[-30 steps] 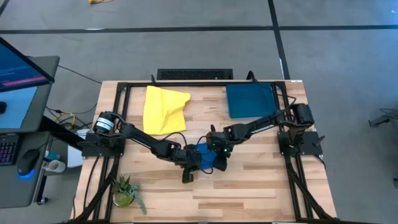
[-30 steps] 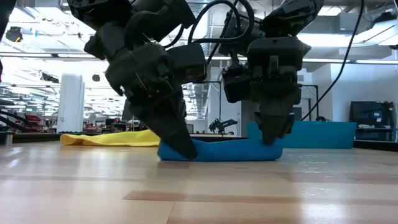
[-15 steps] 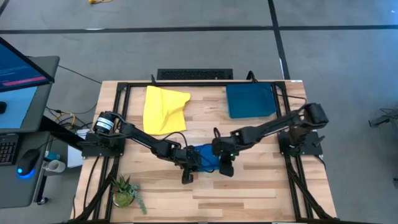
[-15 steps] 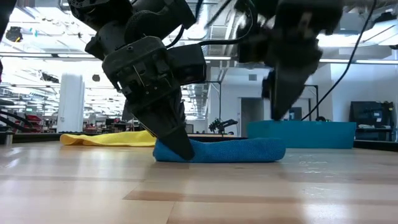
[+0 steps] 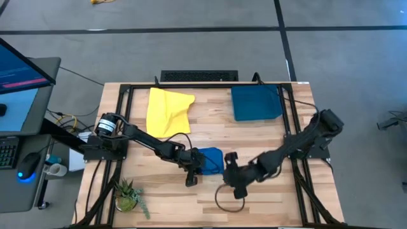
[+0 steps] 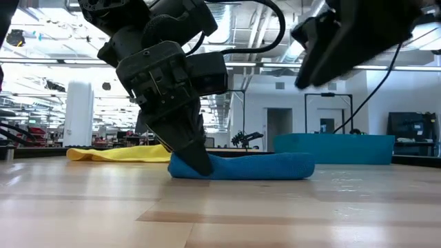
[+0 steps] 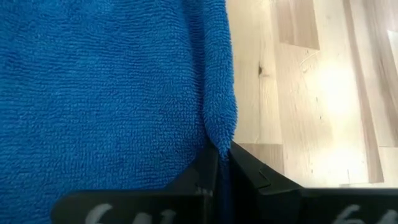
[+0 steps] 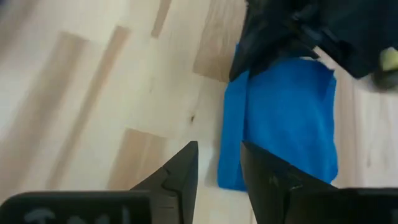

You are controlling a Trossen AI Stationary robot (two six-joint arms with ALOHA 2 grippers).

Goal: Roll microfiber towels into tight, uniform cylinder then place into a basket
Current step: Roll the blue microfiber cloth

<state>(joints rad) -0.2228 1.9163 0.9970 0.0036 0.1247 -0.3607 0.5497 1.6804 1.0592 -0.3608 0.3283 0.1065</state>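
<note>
While pinching the blue towel (image 5: 210,159), left end effector (image 5: 193,166) low; right end effector (image 5: 232,183) raised, slightly spread

The folded towel (image 5: 210,160) lies at table centre, its left edge pinched by the left gripper (image 5: 193,163). The right gripper (image 5: 233,172), jaws apart, sits just right of it. 1 spread towel (image 5: 168,112) lies rear-left; the basket (image 5: 255,103) rear-right.

Your left gripper (image 7: 219,163) pinches the blue towel (image 7: 106,87) at its edge, beside bare wooden worktop (image 7: 311,93).
</note>
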